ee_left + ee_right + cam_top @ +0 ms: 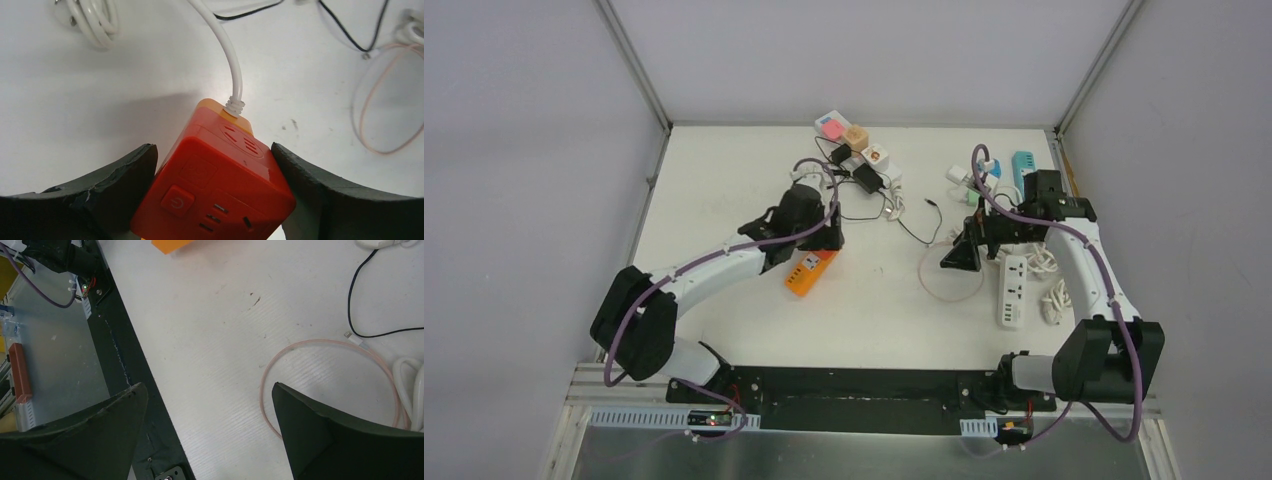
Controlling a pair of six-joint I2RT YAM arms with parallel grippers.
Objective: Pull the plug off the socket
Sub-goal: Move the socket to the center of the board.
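The socket (220, 185) is a long red-and-orange block with a power button and slots on its faces, and a white cord (232, 65) leaves its far end. My left gripper (212, 147) is shut on it, one black finger against each side. From above, the socket (807, 274) sits left of the table's middle under my left gripper (824, 242). No plug shows in the socket faces I can see. My right gripper (207, 386) hangs open over bare table next to a pink cable loop (325, 342), nothing between its fingers; from above my right gripper (959, 255) is right of centre.
A white power strip (1013, 291) lies at the right with coiled white cords. Several adapters and cubes (854, 140) cluster at the back centre, and more adapters (1024, 165) at the back right. A thin black cable (350, 315) crosses the table. The black base rail (125, 355) runs along the near edge.
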